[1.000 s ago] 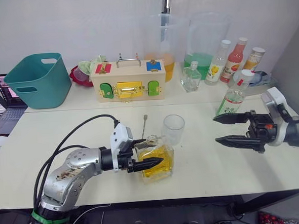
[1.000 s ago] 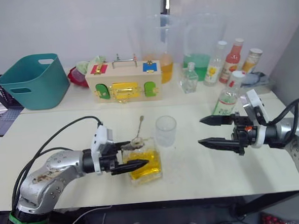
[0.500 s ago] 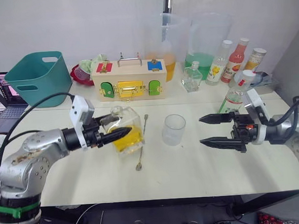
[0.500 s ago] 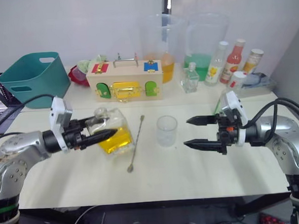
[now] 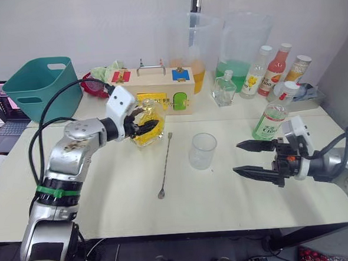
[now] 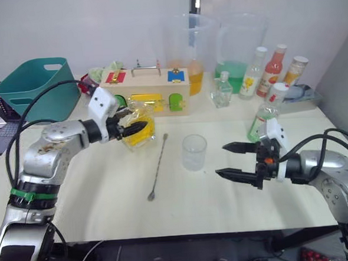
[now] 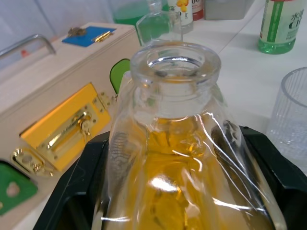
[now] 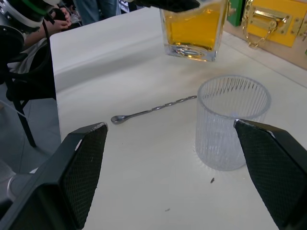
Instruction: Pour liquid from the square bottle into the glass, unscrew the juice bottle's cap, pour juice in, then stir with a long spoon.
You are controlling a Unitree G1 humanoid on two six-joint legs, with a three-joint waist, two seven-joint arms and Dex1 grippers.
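Label detail on the juice bottle (image 5: 270, 118) is unreadable. Left hand (image 5: 139, 127) is clamped on the square bottle (image 5: 146, 124), held beside the wooden box (image 5: 158, 90). Right hand (image 5: 249, 158), fingers apart, sits just beside the glass (image 5: 202, 150); long spoon (image 5: 165, 167) lies on the counter (image 5: 106, 188) beyond the glass.

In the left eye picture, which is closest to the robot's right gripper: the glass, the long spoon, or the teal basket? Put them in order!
From the right gripper:
1. The glass, just to its left on the table.
2. The long spoon, lying past the glass, mid-table.
3. The teal basket, far off at the back left.
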